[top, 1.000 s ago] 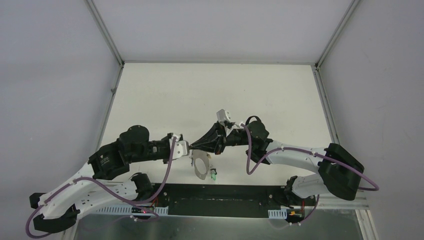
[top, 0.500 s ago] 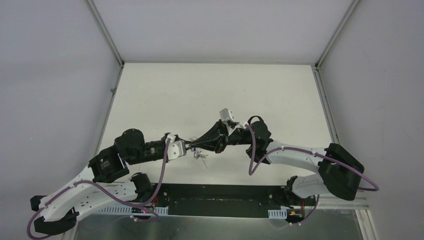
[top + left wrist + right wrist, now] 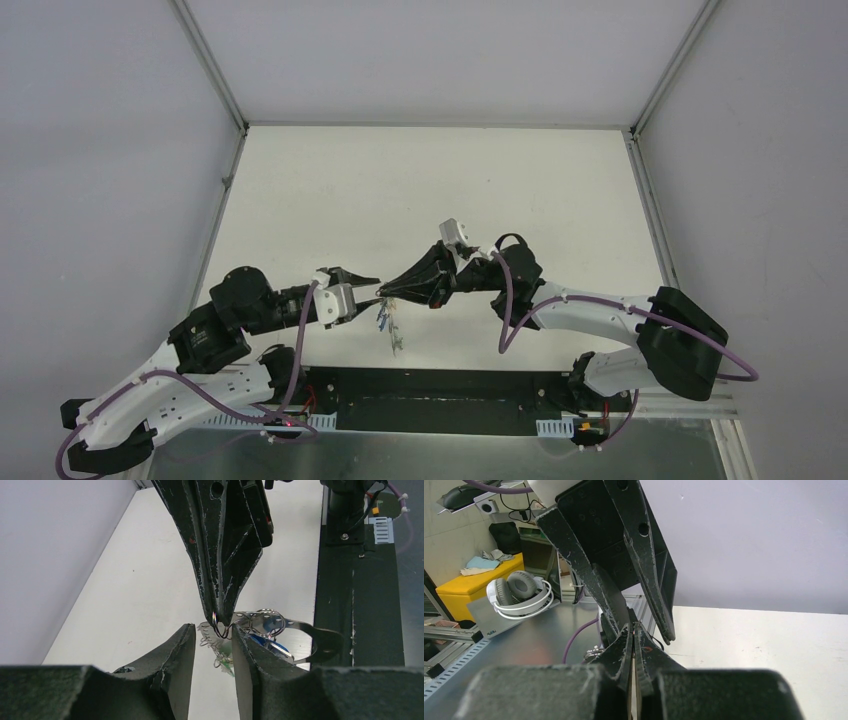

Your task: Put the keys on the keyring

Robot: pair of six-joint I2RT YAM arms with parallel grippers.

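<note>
Steel keyring (image 3: 300,632) hangs just below your right tool (image 3: 220,619), whose tips pinch a small wire loop of it. Several keys (image 3: 267,640) already dangle there. Your left tool (image 3: 212,645) stands apart, empty, straddling that loop; further threading cannot be judged.

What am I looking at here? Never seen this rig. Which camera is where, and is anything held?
Two robot arms are bolted at the near edge of a white table. The overhead view looks down from behind them; the other two views come from a camera on each wrist. The right gripper is shut on a small wire ring, and the keyring with its keys hangs from it above the table. The left gripper is open, its fingers either side of that ring, not closed on it. In the right wrist view, its own fingers hide the keys.
</note>
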